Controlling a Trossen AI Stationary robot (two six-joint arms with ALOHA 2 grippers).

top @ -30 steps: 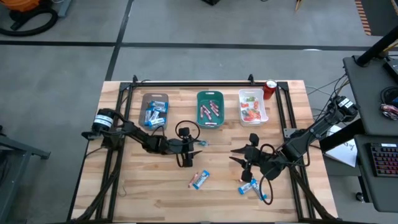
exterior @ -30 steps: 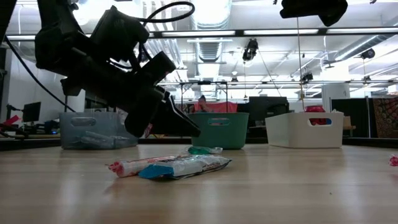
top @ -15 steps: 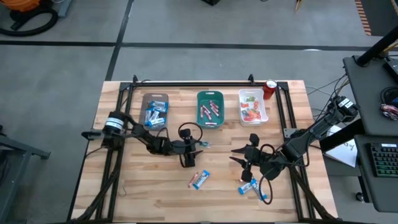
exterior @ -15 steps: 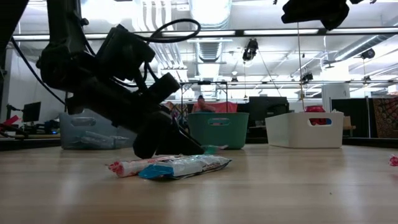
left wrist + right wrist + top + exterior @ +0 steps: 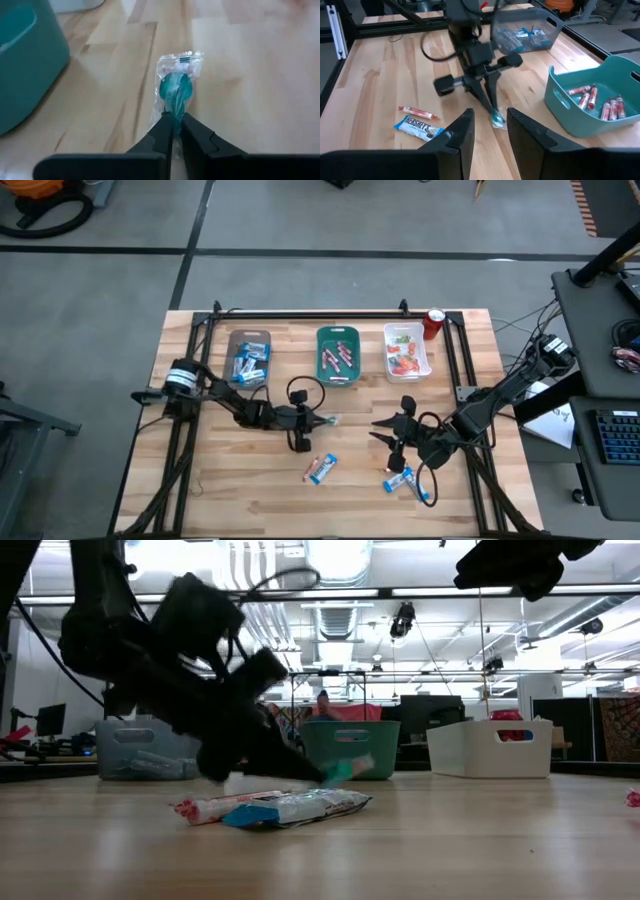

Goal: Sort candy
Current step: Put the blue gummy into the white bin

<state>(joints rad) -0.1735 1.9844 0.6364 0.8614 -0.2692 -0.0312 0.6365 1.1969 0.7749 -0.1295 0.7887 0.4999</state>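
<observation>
A small green candy (image 5: 176,86) in a clear wrapper lies mid-table in front of the teal tray (image 5: 338,356). My left gripper (image 5: 174,119) reaches in low from the table's left and is shut on that candy (image 5: 331,420). A blue-and-white bar with a red stick (image 5: 320,468) lies nearer the front edge. More candy (image 5: 406,480) lies under my right arm. My right gripper (image 5: 490,131) hovers open above the table, right of centre, with nothing between its fingers. My left gripper pinches the near tail of the green candy's clear wrapper (image 5: 174,111) between its two fingertips. The fingers slant down from the table's left and lie along the candy. The green piece itself sticks out past the tips; in the low view its free end (image 5: 345,769) looks slightly raised.
Three trays stand in a row at the back: a grey one with blue-and-white bars (image 5: 250,358), the teal one with red sticks, and a white one with small red pieces (image 5: 407,350). A red can (image 5: 434,323) stands at the back right.
My left gripper has sunk toward the table and shut on the green candy's wrapper. The candy's free end has tipped up a little.
</observation>
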